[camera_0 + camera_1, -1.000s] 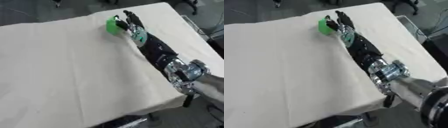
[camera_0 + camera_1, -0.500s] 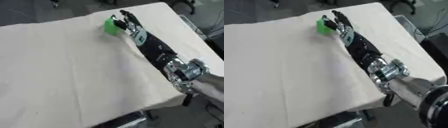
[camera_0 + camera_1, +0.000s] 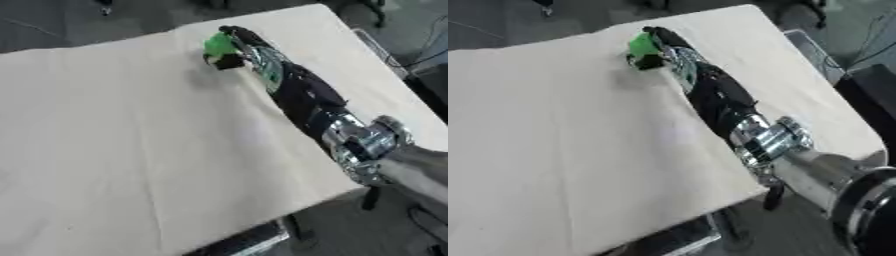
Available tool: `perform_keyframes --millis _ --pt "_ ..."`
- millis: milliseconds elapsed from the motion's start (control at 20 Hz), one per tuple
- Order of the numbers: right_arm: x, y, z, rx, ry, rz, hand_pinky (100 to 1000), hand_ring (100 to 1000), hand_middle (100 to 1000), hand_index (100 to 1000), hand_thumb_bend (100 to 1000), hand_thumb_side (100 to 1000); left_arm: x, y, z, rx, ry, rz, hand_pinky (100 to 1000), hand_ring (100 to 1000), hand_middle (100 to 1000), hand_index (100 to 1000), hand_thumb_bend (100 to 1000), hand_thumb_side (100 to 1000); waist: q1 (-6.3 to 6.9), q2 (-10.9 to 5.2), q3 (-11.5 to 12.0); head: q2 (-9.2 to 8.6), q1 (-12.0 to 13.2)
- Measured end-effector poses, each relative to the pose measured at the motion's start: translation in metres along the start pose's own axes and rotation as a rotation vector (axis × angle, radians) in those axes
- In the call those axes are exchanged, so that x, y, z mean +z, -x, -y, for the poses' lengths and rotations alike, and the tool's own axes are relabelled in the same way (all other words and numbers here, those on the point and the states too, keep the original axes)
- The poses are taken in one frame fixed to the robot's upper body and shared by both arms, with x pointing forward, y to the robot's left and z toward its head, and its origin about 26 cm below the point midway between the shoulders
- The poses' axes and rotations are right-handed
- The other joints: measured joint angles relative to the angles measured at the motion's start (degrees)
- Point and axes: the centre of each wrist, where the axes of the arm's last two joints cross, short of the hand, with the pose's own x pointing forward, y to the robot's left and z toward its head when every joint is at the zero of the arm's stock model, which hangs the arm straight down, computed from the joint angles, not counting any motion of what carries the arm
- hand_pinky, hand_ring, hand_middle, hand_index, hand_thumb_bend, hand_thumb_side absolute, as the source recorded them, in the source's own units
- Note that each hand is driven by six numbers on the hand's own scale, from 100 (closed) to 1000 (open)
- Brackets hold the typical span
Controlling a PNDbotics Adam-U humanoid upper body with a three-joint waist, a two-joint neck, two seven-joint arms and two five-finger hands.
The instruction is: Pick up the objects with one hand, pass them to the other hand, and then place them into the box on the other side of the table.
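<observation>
Green object (image 3: 219, 45) sits at the table's (image 3: 114, 150) far edge, right hand (image 3: 241, 47) curled round it, arm outstretched.

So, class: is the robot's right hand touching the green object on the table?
Touching. In the left eye view the right hand has its fingers curled round the green object, with no gap visible.

One green object (image 3: 219, 45), one hand (image 3: 241, 50) (the right), one table (image 3: 114, 140).
</observation>
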Motion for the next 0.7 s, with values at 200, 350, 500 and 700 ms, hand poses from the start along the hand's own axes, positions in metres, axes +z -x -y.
perform_keyframes --millis 200,350,500,700 --pt "-0.0002 -0.0014 0.0027 0.049 -0.028 0.002 899 897 901 998 354 605 0.0006 0.0006 0.0001 0.0 0.0 -0.003 743 895 748 775 537 624 -0.04 0.0 0.0 0.0 -0.29" --pt "-0.0001 -0.0006 0.0037 0.071 -0.035 -0.009 889 881 874 991 335 582 0.0009 0.0015 0.0001 0.001 0.0 -0.006 742 895 748 775 537 625 -0.07 0.0 0.0 0.0 -0.38" --pt "0.0002 0.0004 0.0038 0.09 -0.016 -0.036 869 853 834 976 296 532 0.0013 0.0021 0.0002 0.001 0.0 -0.009 741 896 748 775 536 626 -0.13 -0.01 0.0 0.0 -0.63" --pt "0.0004 0.0015 0.0035 0.12 0.045 -0.077 827 801 774 941 236 370 0.0015 0.0023 0.0002 0.001 -0.001 -0.011 737 894 747 774 533 630 -0.13 -0.01 -0.01 0.0 -0.88"
